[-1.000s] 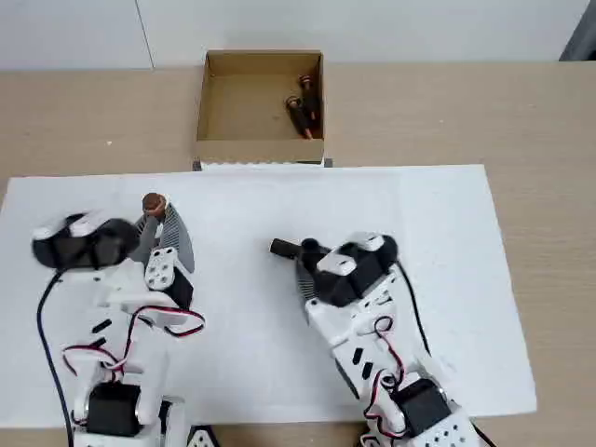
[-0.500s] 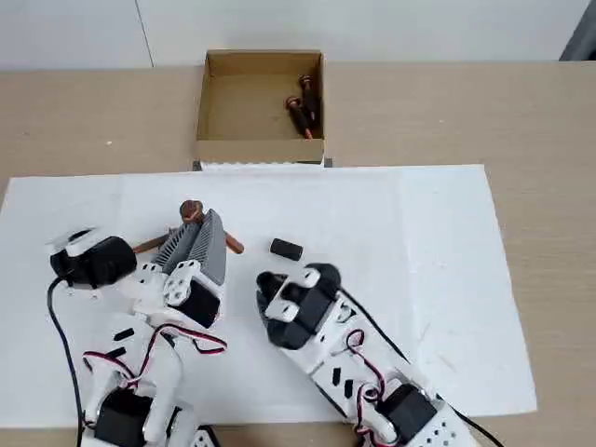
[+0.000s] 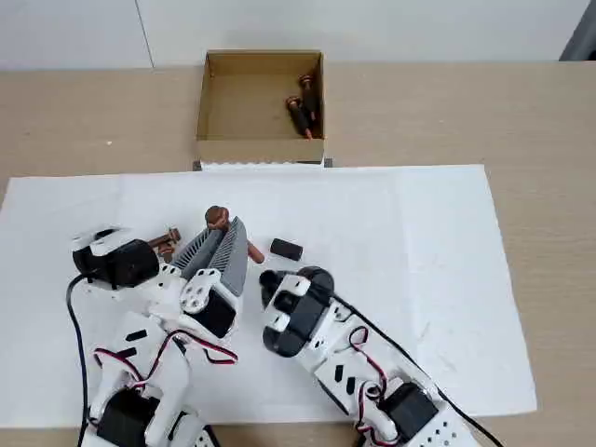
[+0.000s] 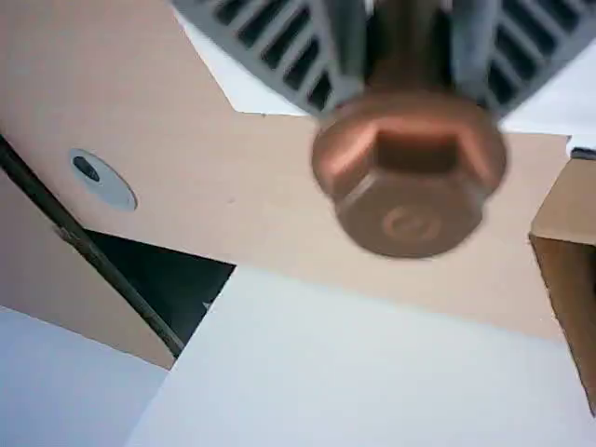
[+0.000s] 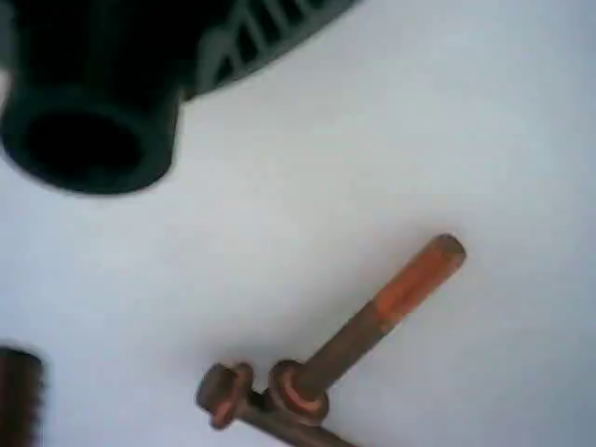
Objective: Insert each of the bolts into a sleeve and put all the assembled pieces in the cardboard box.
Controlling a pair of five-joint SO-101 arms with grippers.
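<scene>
1. Nearest the arms' bases, toward the near edge of the white paper [image 3: 419,279], the right gripper [image 3: 276,281] appears closed on a black sleeve [image 5: 88,130]. The sleeve rests against a ribbed finger, and its open bore shows.
2. Just beyond it and to the left, the left gripper [image 3: 223,235] clamps a copper bolt [image 3: 217,218] by the shank. The hexagonal head stands out past the fingertips. I cannot tell how much shank is free below the fingers.
3. The step in hand looks like mating these two.
   - To do it well, bring the sleeve's bore in line with the bolt's shank before closing the gap.
   - Keep both grips firm, and slide along that one axis rather than at an angle.
   - A tilted approach would likely jam at the bore's rim or twist the bolt in the fingers.
4. On the paper close around the left gripper lie a loose bolt [image 5: 372,317], more bolts [image 3: 168,238] and a spare sleeve [image 3: 286,249]. They are worth avoiding with the arms.
5. Farthest off, past the paper's far edge on the table [image 3: 540,121], the cardboard box [image 3: 261,149] holds assembled pieces [image 3: 303,110] along its right wall.
</scene>
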